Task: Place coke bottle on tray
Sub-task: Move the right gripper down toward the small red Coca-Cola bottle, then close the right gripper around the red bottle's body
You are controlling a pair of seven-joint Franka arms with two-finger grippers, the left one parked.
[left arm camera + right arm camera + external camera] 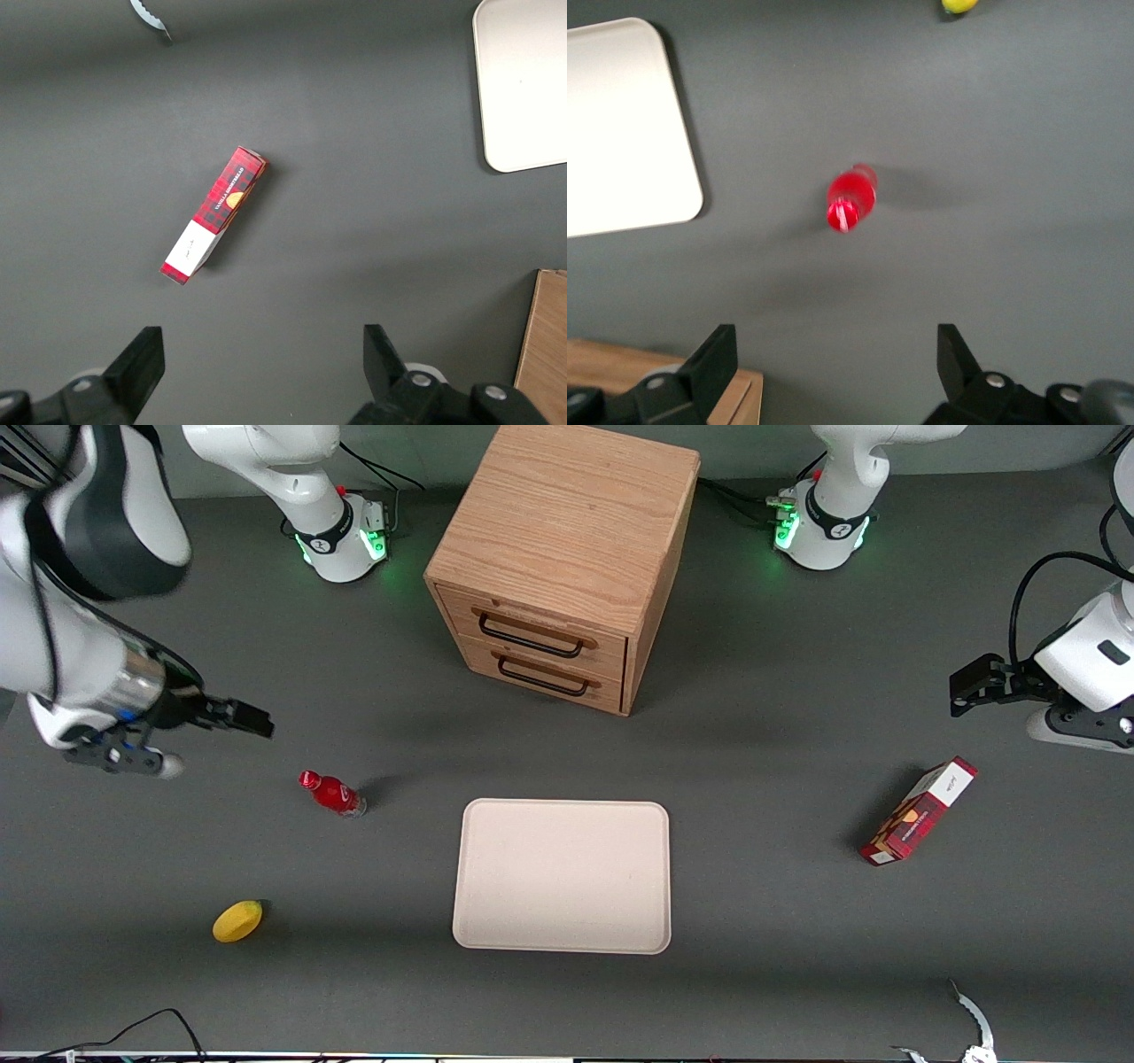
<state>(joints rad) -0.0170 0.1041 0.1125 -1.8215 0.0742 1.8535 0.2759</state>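
The coke bottle (332, 794) is small and red with a red cap and stands on the grey table beside the tray, toward the working arm's end. The wrist view looks down on it (850, 198). The tray (563, 875) is large, flat and cream-white and lies bare in front of the drawer cabinet, nearer the front camera; two rounded corners show in the right wrist view (629, 124). My gripper (252, 720) hangs high above the table, farther from the front camera than the bottle, open and empty (833, 363).
A wooden two-drawer cabinet (567, 567) stands at the back middle. A yellow lemon (237, 920) lies nearer the front camera than the bottle. A red-and-white carton (920, 811) lies toward the parked arm's end.
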